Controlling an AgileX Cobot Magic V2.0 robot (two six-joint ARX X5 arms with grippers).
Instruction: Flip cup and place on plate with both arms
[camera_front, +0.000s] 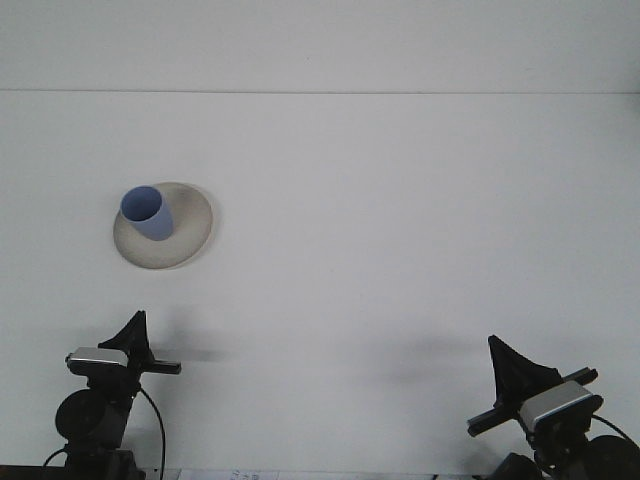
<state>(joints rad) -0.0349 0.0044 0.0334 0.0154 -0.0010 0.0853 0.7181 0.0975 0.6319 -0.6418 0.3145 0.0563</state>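
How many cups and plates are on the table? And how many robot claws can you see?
Cups: 1, a blue cup standing on the plate
Plates: 1, a pale plate
Claws: 2, the left claw and the right claw, both near the bottom edge
Total: 4

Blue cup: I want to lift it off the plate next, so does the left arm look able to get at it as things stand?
Probably yes. The cup stands open-end up on the plate, straight ahead of the left pincer, with only bare table between them. Whether the arm stretches that far is not shown.
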